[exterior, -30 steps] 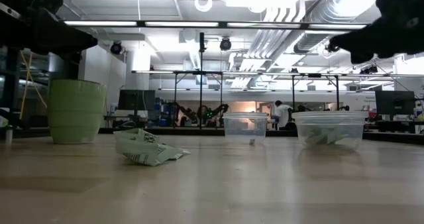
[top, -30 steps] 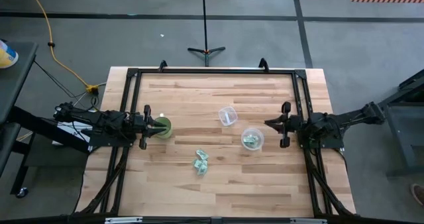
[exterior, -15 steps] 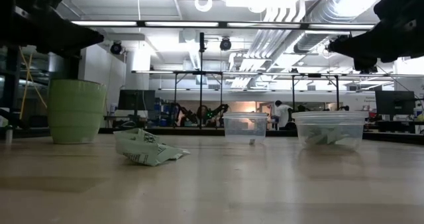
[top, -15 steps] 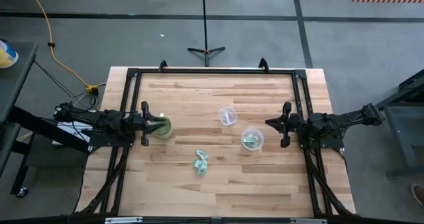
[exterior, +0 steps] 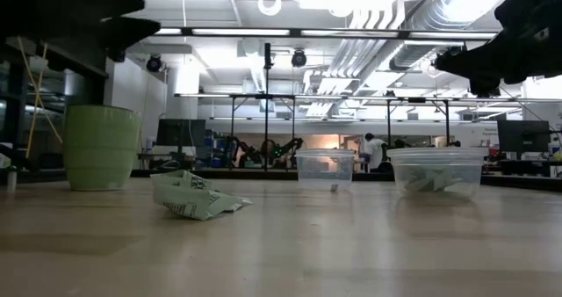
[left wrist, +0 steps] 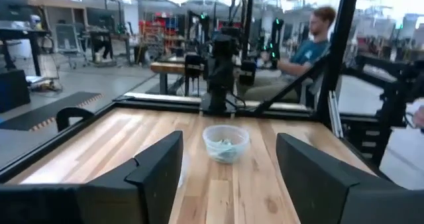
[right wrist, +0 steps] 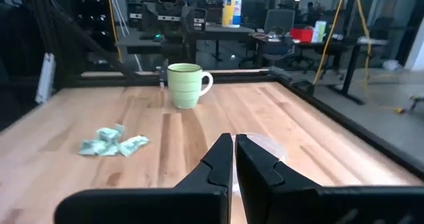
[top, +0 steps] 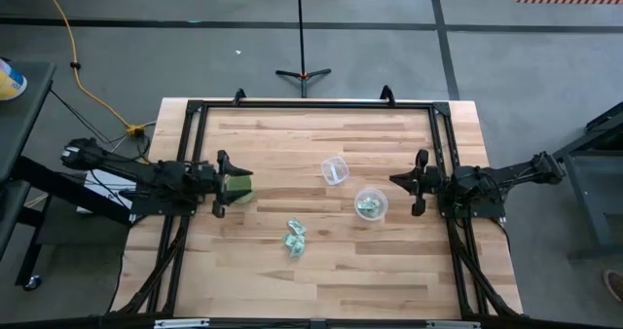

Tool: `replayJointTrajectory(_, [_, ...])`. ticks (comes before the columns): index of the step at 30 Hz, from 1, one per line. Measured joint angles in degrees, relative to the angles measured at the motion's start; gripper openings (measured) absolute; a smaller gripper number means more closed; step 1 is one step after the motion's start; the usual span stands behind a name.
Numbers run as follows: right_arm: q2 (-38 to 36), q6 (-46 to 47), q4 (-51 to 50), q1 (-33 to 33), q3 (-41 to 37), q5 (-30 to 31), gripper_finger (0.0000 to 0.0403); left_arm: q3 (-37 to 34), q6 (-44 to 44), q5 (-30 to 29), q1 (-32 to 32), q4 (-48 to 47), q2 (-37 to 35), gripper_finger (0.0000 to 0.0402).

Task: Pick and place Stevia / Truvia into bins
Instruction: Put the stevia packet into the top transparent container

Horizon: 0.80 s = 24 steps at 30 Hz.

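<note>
A small pile of pale green Stevia / Truvia packets [top: 295, 238] lies on the wooden table toward the near side, also shown in the low view [exterior: 195, 197] and the right wrist view [right wrist: 112, 143]. Two clear bins stand right of centre. The far one [top: 334, 169] is nearly empty, and the near one [top: 371, 203] holds packets [left wrist: 226, 143]. My left gripper [top: 237, 184] is open above the green cup [top: 241, 187] at the left. My right gripper [top: 394, 182] is shut, raised just right of the near bin, with nothing held.
The solid green cup [exterior: 101, 148] with a handle [right wrist: 186, 85] stands at the table's left. A black frame [top: 311, 103] runs round the table's edges. Bare wood lies across the near half [top: 370, 271]. A seated person [left wrist: 311, 45] is beyond the table.
My left gripper has spread its fingers wider above the green cup and edged a little toward the table's right. My right gripper, still shut, has not moved. Packets and bins have not moved.
</note>
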Motion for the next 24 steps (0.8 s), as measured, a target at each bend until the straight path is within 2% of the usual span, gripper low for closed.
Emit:
replayJointTrajectory(3, [0.0,0.5,0.0,0.0,0.0,0.0,0.001,6.0,0.1,0.3,0.0,-0.1,11.0,0.0267])
replayJointTrajectory(6, [0.0,-1.1,0.0,0.0,0.0,0.1,0.0008,13.6,1.4,0.4,0.0,-4.0,22.4,0.0256])
replayJointTrajectory(13, [0.0,-2.1,0.0,0.0,0.0,0.0,0.001,33.0,0.7,5.9,0.0,-25.2,43.7,0.0244])
replayJointTrajectory(19, [0.0,-4.2,-0.1,0.0,0.0,0.0,0.0011,45.0,-7.8,8.2,0.0,-40.8,54.4,0.0243])
replayJointTrajectory(24, [0.0,-4.1,0.0,0.0,-0.1,0.0,0.0012,47.6,-19.7,14.4,0.0,-43.5,59.1,0.0244])
